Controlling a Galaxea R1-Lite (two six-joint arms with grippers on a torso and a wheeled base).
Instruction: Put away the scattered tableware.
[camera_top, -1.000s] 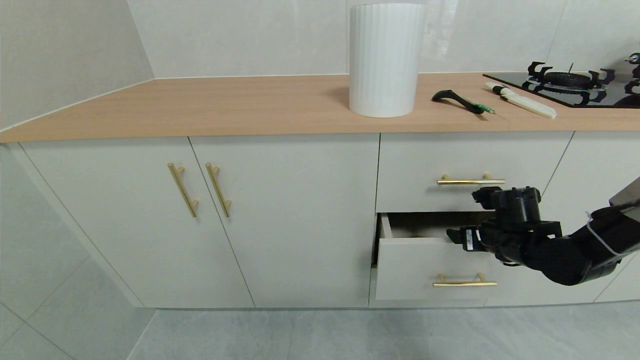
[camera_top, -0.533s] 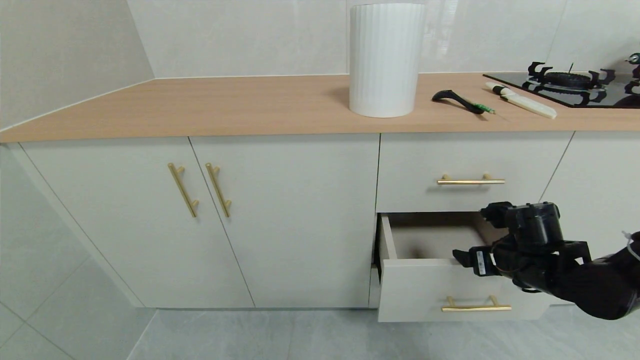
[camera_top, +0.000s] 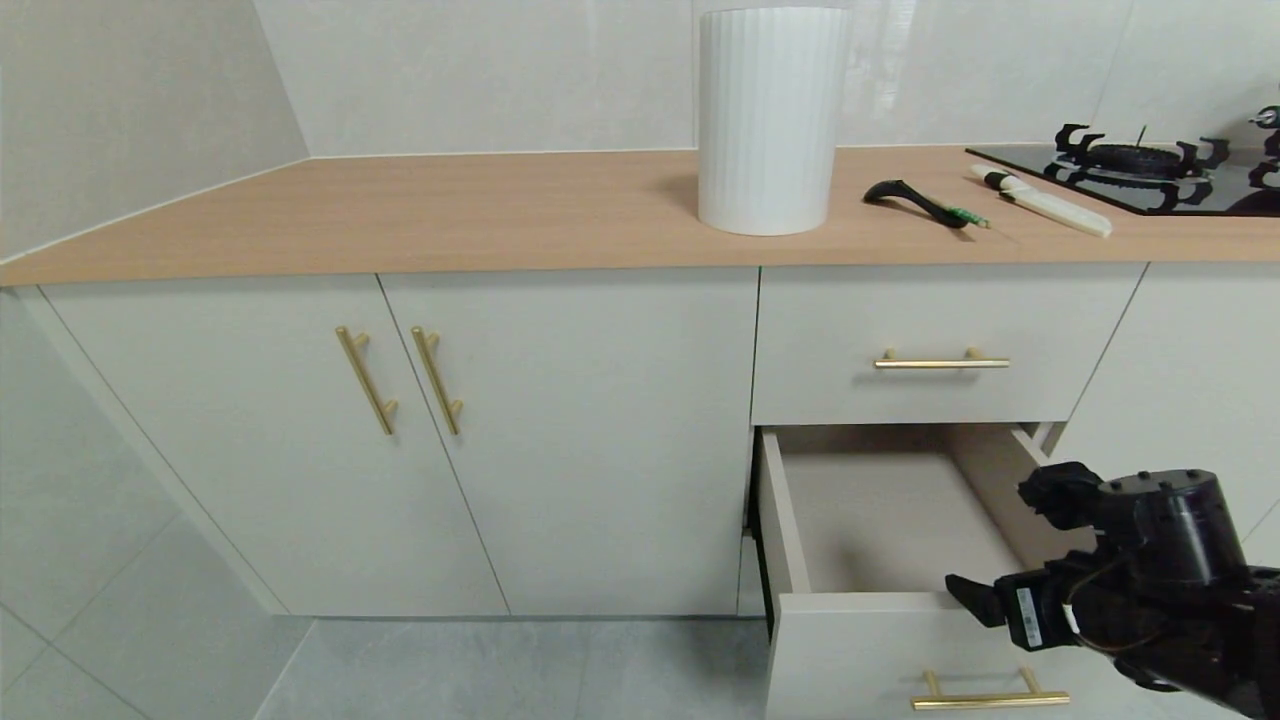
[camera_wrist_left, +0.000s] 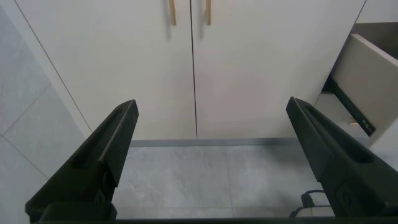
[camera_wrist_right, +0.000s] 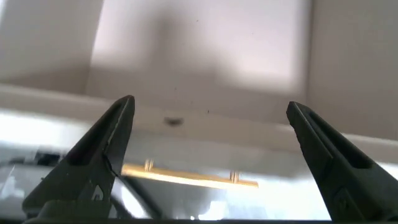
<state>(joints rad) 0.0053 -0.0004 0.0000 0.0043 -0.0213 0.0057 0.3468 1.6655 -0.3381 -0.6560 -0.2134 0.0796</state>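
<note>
Storage: the lower drawer (camera_top: 880, 520), below the right part of the surface (camera_top: 450, 210), stands pulled well out. We see nothing lying inside it. The upper drawer (camera_top: 940, 330) above it is shut.
Black utensil: it lies flat on the right part of the surface (camera_top: 918, 202), between the ribbed white container (camera_top: 768, 120) and the hob (camera_top: 1140, 165), about midway between the front and back edges.
Pale utensil: a long, knife-like piece (camera_top: 1045, 205) lies just beside the hob's near corner, close to the black utensil but apart from it.
Right fingers: the right fingers (camera_top: 972, 598) are spread wide with nothing between them. They sit at the top of the open drawer's front panel, above its brass handle (camera_top: 990, 697). We cannot tell whether they touch the panel.
Left fingers: the left fingers (camera_wrist_left: 102, 165) are also wide apart and empty, held low in front of the cabinet doors (camera_wrist_left: 193, 62) and pointing forward at them.
Done: we judge that the only finished step is opening a place to put the tableware.
Left: both utensils are still out on the surface. As we judge it, each has to be picked up and laid in the drawer, and then the drawer pushed shut.
Progress: early, in our view, with no piece stowed yet.
</note>
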